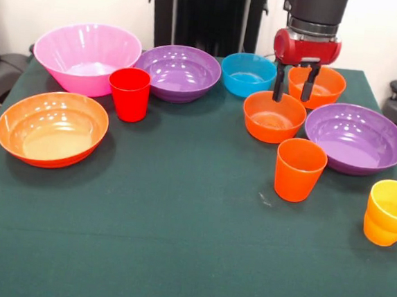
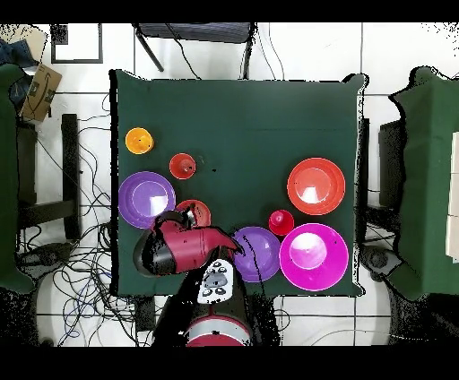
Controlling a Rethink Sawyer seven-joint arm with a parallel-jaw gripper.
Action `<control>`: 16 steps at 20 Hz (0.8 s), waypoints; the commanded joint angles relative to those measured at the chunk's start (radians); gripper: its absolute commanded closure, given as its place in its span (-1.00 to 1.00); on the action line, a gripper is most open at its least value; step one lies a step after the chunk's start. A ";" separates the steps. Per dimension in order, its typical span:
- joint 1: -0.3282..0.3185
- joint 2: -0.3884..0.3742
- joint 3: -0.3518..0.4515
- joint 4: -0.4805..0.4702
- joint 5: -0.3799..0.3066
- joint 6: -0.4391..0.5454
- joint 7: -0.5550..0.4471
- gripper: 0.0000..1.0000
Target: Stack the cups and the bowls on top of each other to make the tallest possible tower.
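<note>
The gripper [image 1: 295, 79] hangs straight down from the red and black arm [image 2: 179, 246], which comes in from the far side of the table [image 1: 178, 223]. Its two dark fingers [image 1: 279, 82] stand apart, so it is open and holds nothing. One finger reaches down to the far rim of a small orange bowl [image 1: 273, 117], the other hangs in front of a second small orange bowl [image 1: 316, 86] just behind; whether they touch the bowls I cannot tell. To the left of these, in the front view, a blue bowl [image 1: 248, 74] stands beside a purple bowl [image 1: 178, 72], and further left a large pink bowl [image 1: 87, 57]. A red cup [image 1: 129, 94] stands upright just in front, between the pink bowl and that purple bowl. A large orange bowl [image 1: 51, 128] lies near the left edge. To the right of the gripper is another wide purple bowl [image 1: 355, 138], and an orange cup [image 1: 299, 169] stands upright in front of the small orange bowl. A yellow-orange cup [image 1: 390, 212] stands upright near the right edge. Nothing is stacked yet; all pieces stand separately on the table.
</note>
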State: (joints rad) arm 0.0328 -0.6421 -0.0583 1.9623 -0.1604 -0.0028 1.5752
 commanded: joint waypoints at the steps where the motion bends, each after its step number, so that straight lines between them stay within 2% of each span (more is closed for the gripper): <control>1: 0.025 0.092 0.025 0.025 -0.051 -0.115 0.160 -1.00; 5: 0.032 0.102 0.020 0.021 -0.040 -0.099 0.149 -1.00; 11: -0.013 0.099 0.096 0.044 -0.040 -0.055 0.142 -1.00; 16: -0.021 0.098 0.112 0.051 -0.043 -0.041 0.135 -1.00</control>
State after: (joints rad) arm 0.0335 -0.5645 -0.0551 1.9708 -0.1608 -0.0808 1.5752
